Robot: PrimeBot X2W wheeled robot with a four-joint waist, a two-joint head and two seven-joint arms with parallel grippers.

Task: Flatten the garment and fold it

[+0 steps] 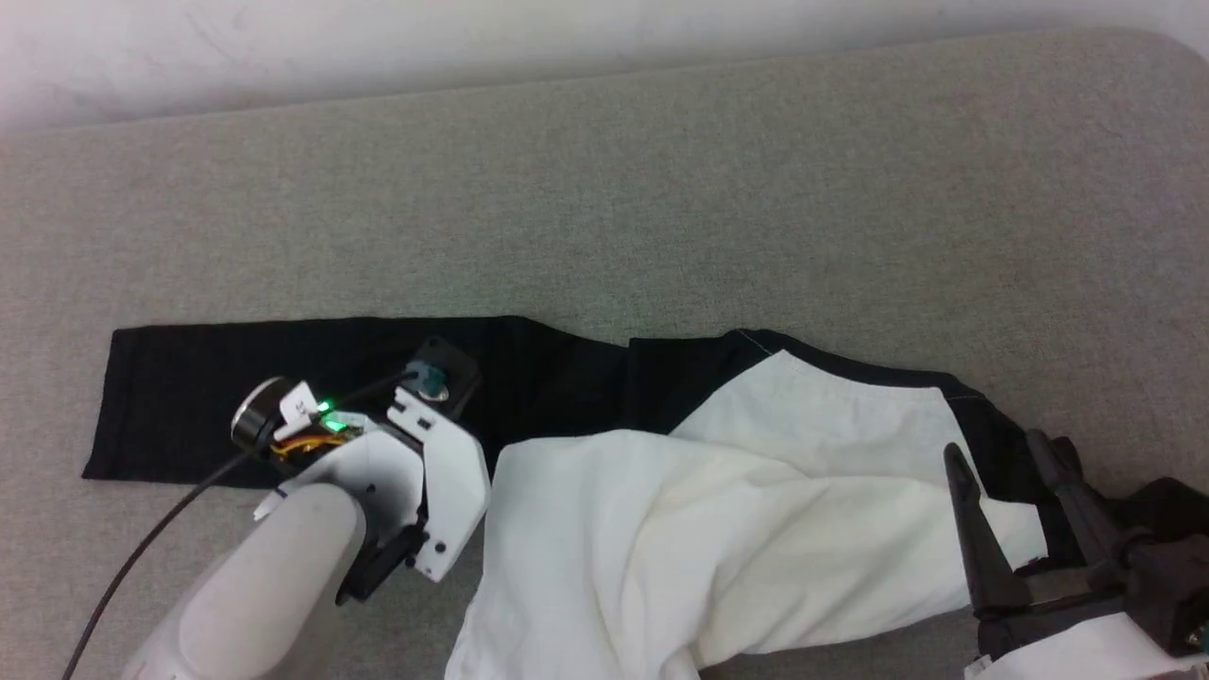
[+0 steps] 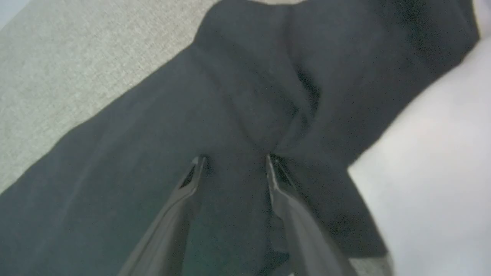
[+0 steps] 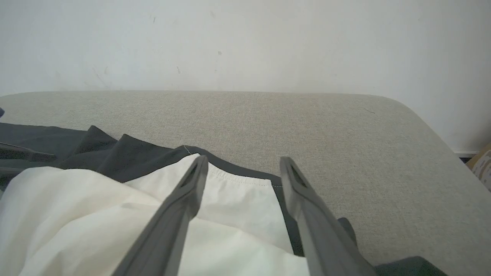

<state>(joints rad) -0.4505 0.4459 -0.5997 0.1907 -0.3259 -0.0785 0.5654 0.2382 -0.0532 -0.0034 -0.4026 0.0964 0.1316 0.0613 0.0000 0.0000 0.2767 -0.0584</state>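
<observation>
The garment (image 1: 756,510) lies crumpled on the grey table, white body bunched at the front centre. One black sleeve (image 1: 189,397) stretches flat to the left. The chest print is hidden. My left wrist (image 1: 416,472) hangs over the inner end of that sleeve and covers its own fingers. In the left wrist view my left gripper (image 2: 234,158) stands open, both tips down on the black sleeve fabric (image 2: 249,96) beside a crease. My right gripper (image 1: 996,449) is open at the garment's right shoulder; its fingers hover over the white cloth (image 3: 238,199) and the black trim (image 3: 282,191).
The grey padded table (image 1: 661,189) runs back to a white wall (image 3: 245,38), with a rounded corner at the far right. A cardboard box (image 3: 484,165) shows beyond that corner. A black cable (image 1: 142,548) trails from my left wrist toward the front left.
</observation>
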